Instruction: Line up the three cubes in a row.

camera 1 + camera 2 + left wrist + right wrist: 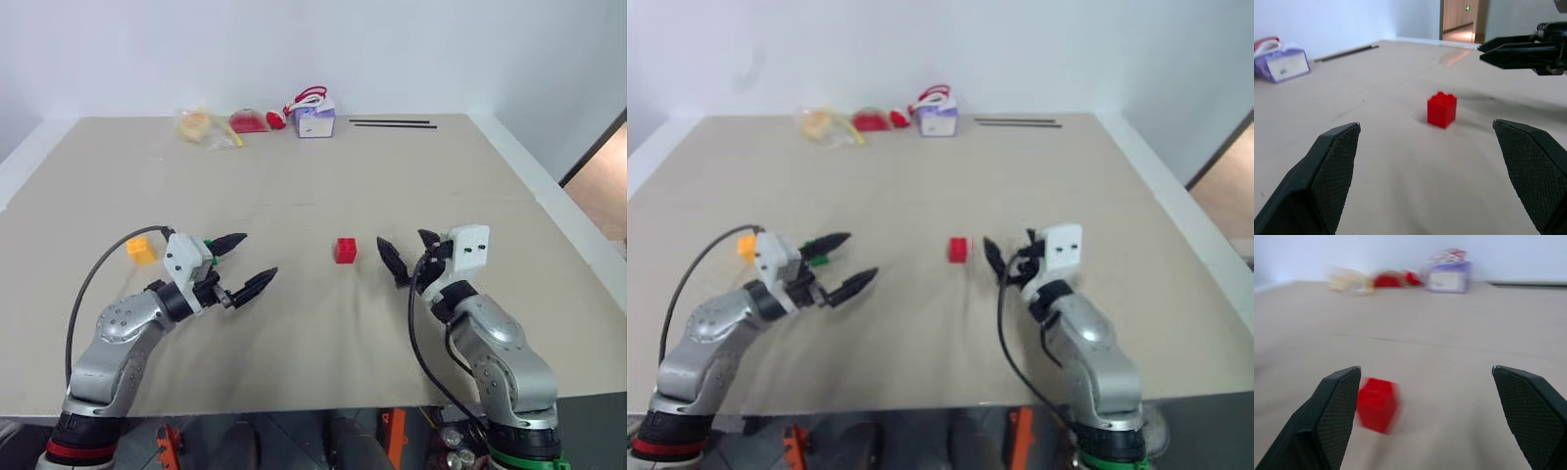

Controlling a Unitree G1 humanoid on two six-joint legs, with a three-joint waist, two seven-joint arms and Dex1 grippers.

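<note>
The red cube (345, 250) stands on the tan table (294, 186) between my two grippers. My left gripper (257, 257) hovers to its left, open and empty, pointing toward it. The yellow-orange cube (141, 250) sits further left, behind that arm. A bit of the green cube (820, 259) peeks out behind the left gripper; most of it is hidden. My right gripper (404, 243) is just right of the red cube, open and empty. In the left wrist view the red cube (1442, 109) lies ahead between the fingers (1334, 166), with the right gripper (1518, 49) beyond. In the right wrist view the red cube (1377, 404) sits close to one finger (1334, 411).
At the table's far edge stand a purple-and-white box (314, 120), red items (253, 120) and a yellowish bag (201, 125). Two thin black sticks (392, 123) lie to the right of the box. The table's front edge runs just under my arms.
</note>
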